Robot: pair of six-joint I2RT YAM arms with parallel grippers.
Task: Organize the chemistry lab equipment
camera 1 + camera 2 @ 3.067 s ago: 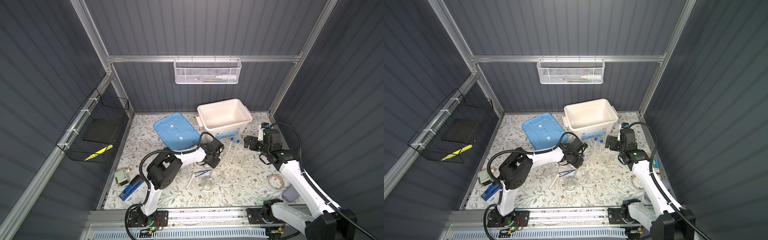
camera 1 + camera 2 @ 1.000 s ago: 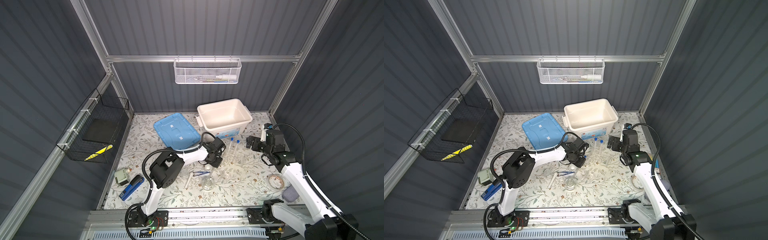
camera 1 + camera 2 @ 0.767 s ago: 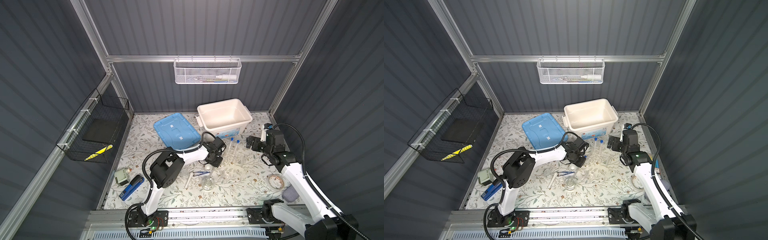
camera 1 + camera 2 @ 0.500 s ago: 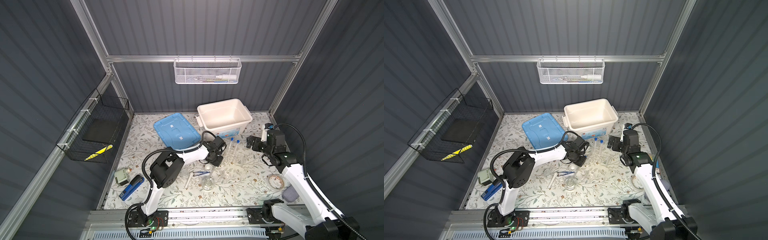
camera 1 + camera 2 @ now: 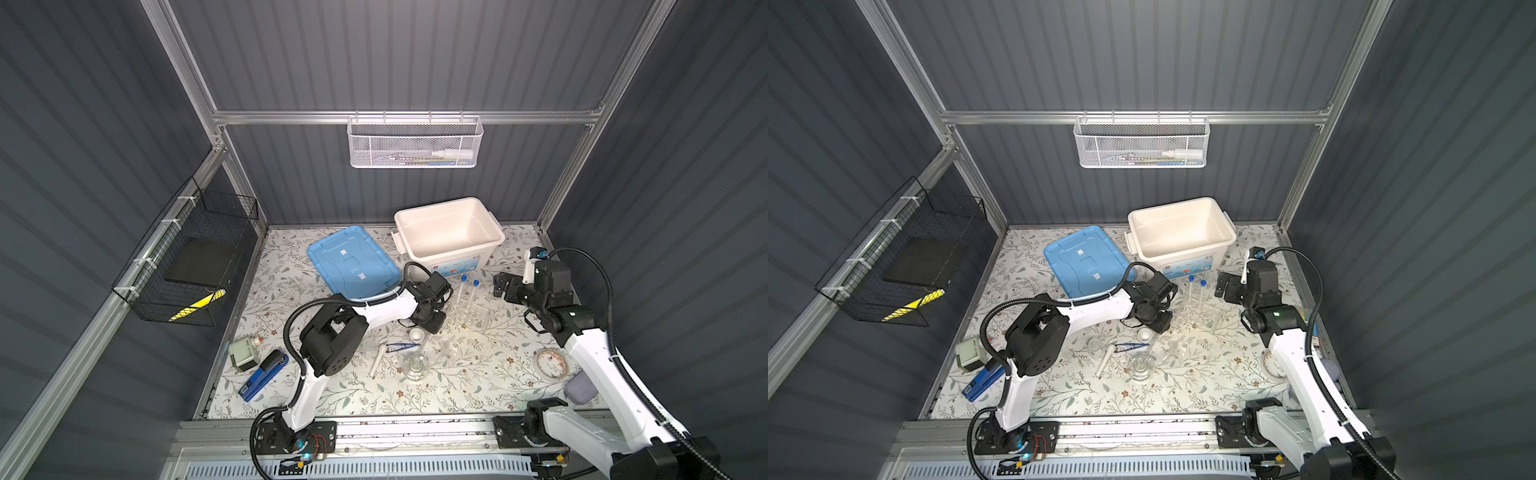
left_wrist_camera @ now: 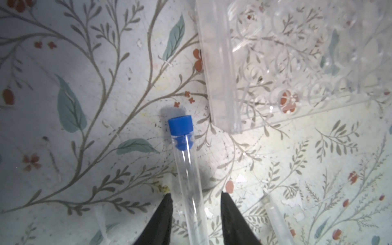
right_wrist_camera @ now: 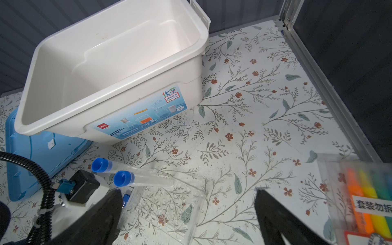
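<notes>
I count two tubes (image 5: 468, 293) standing in rack (image 5: 473, 320); third tube (image 6: 186, 165) lies at rack's 9 o'clock, between spread jaws of my left gripper (image 6: 195, 194), untouched. My right gripper (image 7: 188, 191) wide apart, empty. Loose on mat: bowl (image 5: 416, 333), pestle (image 5: 377, 360), tweezers (image 5: 401, 346); box (image 5: 440, 259) empty.

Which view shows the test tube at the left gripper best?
The left wrist view: the blue-capped test tube lies between the left gripper's open fingers, touching neither. In both top views the gripper hides it. The right wrist view shows at most a blue sliver, perhaps its cap.
</notes>
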